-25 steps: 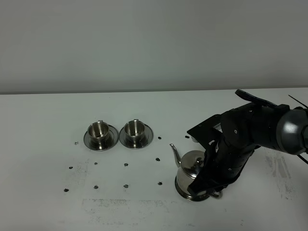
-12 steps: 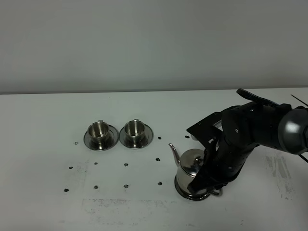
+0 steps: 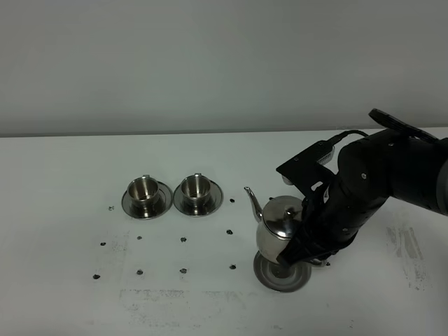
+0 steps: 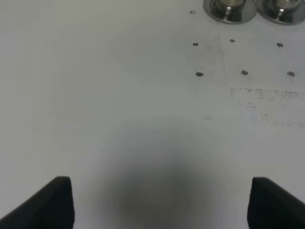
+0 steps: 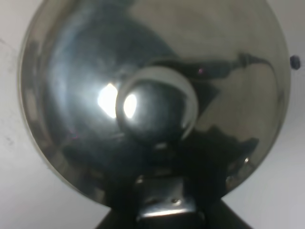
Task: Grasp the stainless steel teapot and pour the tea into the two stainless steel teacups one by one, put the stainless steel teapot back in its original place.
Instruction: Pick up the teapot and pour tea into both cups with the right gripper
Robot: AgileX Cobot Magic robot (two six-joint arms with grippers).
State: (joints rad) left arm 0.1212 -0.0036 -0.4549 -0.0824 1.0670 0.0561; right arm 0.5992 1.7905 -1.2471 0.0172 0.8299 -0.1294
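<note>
The shiny steel teapot (image 3: 278,227) hangs a little above its round steel disc (image 3: 282,273), spout pointing left toward the cups. My right gripper (image 3: 310,257) is shut on the teapot's loop handle, mostly hidden by the black arm. The right wrist view is filled by the teapot's domed lid (image 5: 152,95) and knob, with the gripper (image 5: 167,214) at the handle. Two steel teacups on saucers stand side by side at the left, one further left (image 3: 143,189) and one nearer the teapot (image 3: 195,186). No tea shows. My left gripper (image 4: 164,202) is open over bare table, with the two saucers (image 4: 231,9) at the frame's edge.
A white table (image 3: 70,280) carries small dark marks in rows between the cups and the teapot (image 3: 183,239). A plain grey wall stands behind. Faint scuffs mark the table's right side (image 3: 406,245).
My right gripper has lifted the teapot off its disc and moved it slightly up and away; the disc now shows bare below it. The cups have not moved.
</note>
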